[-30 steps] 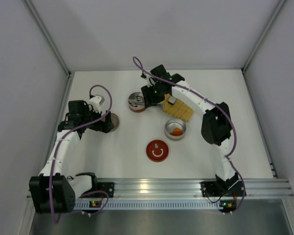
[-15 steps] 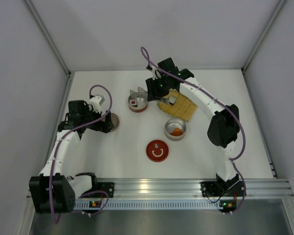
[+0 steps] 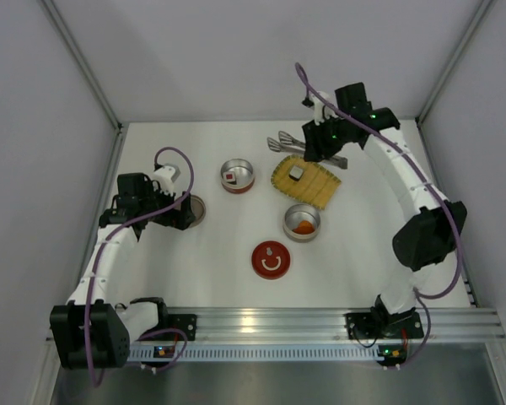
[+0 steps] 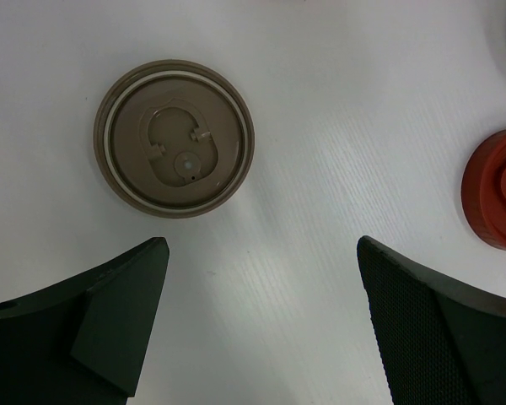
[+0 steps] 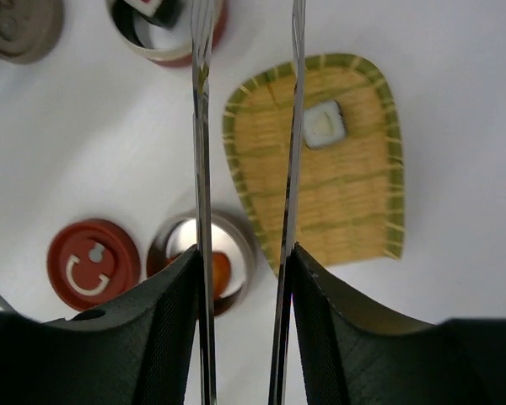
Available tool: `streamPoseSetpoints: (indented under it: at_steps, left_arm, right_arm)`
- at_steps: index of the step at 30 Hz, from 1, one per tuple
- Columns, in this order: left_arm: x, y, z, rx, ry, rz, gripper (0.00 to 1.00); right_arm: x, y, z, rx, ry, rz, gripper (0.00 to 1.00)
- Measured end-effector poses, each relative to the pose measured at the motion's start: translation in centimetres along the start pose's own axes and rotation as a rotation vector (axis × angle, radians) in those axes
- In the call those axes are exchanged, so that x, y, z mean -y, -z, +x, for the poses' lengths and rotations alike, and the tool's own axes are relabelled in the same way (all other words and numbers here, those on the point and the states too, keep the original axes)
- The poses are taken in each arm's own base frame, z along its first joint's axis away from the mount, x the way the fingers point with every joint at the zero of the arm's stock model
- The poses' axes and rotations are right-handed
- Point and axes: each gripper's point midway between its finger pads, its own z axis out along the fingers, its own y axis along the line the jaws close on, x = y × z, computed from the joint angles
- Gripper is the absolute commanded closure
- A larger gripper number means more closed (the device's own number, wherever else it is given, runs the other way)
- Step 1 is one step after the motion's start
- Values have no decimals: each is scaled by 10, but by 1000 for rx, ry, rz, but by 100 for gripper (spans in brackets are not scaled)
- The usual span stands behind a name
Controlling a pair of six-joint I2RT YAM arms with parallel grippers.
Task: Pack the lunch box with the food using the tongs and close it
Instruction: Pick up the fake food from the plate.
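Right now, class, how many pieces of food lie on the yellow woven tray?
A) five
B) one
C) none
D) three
B: a single white block with a dark rim is the only piece lying on the yellow woven tray, as both the right wrist view and the top view show.

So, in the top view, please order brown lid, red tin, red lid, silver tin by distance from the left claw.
1. brown lid, just beyond the left claw
2. red tin, farther back, mid-table
3. red lid, front centre
4. silver tin, right of centre
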Motion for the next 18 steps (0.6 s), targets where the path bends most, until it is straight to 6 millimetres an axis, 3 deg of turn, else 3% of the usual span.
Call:
streamPoseSetpoints:
  at_steps: [3,6,13,18]
  left_arm:
    - [1,2,-1,7,-6,0,2]
    - [1,3,-2,11,-7,1,2]
    - [2,3,-2,11,-6,3,2]
    - [2,3,-2,10,-5,3,2]
  right_arm:
    - [31,30,19,-15,58,83,57]
    - [45,43,43,-71,124,134,57]
    - [62,40,83,-202,238,167,57]
    - [68,34,89,-231,268,165,57]
